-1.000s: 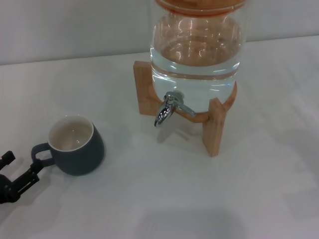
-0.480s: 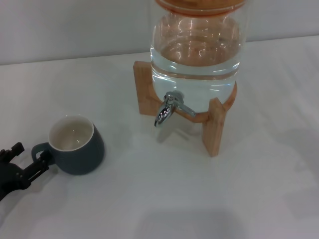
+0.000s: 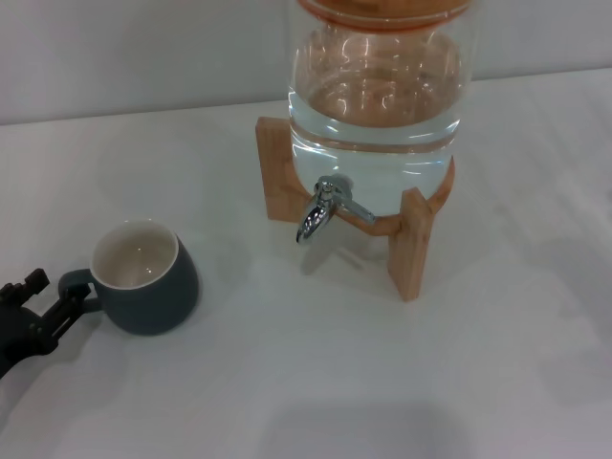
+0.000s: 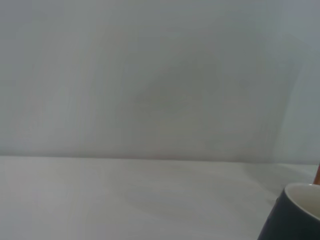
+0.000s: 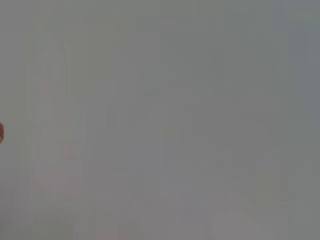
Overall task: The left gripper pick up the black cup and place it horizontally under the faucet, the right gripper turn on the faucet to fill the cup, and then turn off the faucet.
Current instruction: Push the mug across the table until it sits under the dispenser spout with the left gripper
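Fingers of the left end effector [image 3: 50,304], the black two-fingered claw poking in from the near left corner of the head view, are sitting spread apart right at the small loop handle of the squat charcoal-black cup [image 3: 148,279] with the cream-white inside. One fingertip is looking like it's touching or just beside the handle, but nothing is clamped on yet. The cup is standing upright on the white tabletop [image 3: 316,382], well apart from the small shiny chrome faucet [image 3: 320,211], which is sticking out of the front of the clear glass water dispenser [image 3: 378,105] on its wooden stand [image 3: 411,244]. The right end effector isn't showing up anywhere, so can't say what it's doing.

What I'd be worrying about: that handle is a tiny thin loop, so if the claw closes off-centre it's probably going to nudge or spin the cup instead of gripping it. Also a handle-only hold could let the cup swing or tilt on the lift. And the spout is hanging pretty low with the stand's front leg close by, so sliding the cup in could bump the wood.

Tabletop is plain, smooth and white, meeting a bare pale wall behind. The left wrist view is showing the cup's rim [image 4: 300,212] and dark side against the tabletop.
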You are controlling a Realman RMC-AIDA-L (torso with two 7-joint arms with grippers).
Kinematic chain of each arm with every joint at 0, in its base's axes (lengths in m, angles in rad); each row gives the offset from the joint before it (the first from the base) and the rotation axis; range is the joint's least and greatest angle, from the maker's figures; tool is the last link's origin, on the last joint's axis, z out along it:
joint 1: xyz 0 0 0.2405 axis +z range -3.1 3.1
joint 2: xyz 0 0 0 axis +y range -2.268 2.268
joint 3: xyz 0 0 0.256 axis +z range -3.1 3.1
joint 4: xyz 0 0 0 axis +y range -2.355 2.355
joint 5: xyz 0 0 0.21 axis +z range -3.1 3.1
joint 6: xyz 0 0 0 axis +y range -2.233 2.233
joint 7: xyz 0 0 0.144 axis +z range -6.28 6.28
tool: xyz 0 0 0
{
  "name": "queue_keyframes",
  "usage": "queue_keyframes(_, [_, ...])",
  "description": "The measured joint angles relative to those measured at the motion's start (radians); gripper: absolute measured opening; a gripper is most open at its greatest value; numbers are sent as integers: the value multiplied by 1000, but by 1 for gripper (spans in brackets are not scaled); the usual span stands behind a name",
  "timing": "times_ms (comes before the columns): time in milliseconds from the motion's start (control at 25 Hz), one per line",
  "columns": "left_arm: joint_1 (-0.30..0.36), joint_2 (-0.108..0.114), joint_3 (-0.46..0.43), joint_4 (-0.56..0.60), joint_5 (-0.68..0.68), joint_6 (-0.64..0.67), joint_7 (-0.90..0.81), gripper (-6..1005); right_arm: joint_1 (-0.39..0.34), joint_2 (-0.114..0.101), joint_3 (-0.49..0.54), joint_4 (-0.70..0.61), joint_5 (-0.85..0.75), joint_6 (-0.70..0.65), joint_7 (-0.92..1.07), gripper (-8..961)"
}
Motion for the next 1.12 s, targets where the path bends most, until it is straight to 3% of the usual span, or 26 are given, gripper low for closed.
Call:
queue_keyframes(160, [-1,0,-2,12,-2,-23,3,678,11,0,1,0,0,-10,-2,812])
queue_keyframes(280, [-1,0,-4,32,-2,-39,34,447,17,0,2,0,0,-16,-2,811])
queue_keyframes(680, [-11,2,-5,41,-26,-47,45,202,24,0,2,-1,0,-33,0,811])
queue_keyframes(1120, [-52,6,3,40,-19,-15,77,164,35,0,1,-2,0,-37,0,810])
